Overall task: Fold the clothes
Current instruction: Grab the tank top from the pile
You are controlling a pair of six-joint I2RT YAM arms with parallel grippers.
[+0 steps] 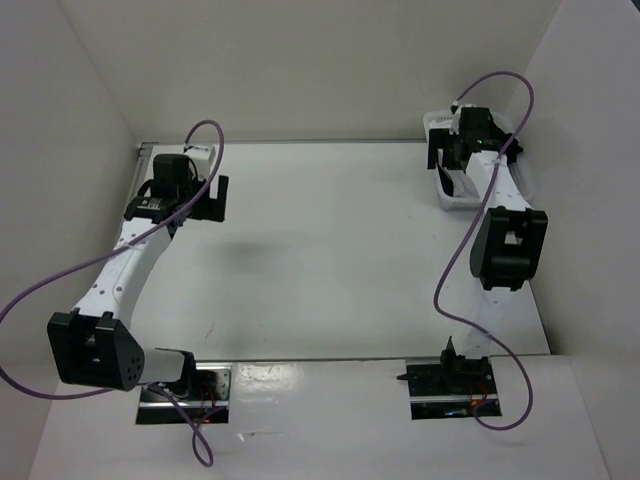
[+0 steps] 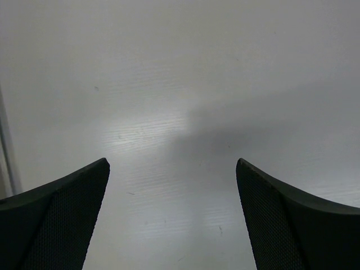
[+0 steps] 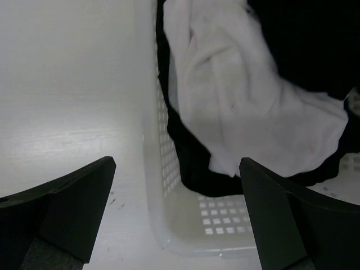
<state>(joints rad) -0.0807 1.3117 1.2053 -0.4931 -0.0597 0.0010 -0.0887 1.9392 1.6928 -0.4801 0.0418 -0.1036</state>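
The clothes, a crumpled white garment, lie in a white lattice basket on top of dark fabric. My right gripper hovers open above the basket's near corner, one finger over the table, the other over the basket, with nothing between them. In the top view the right gripper is over the basket at the back right and hides the garment. My left gripper is at the back left, open over bare table, holding nothing.
White walls enclose the table on the left, back and right. A metal strip runs along the left wall's foot near the left gripper. Purple cables loop from both arms.
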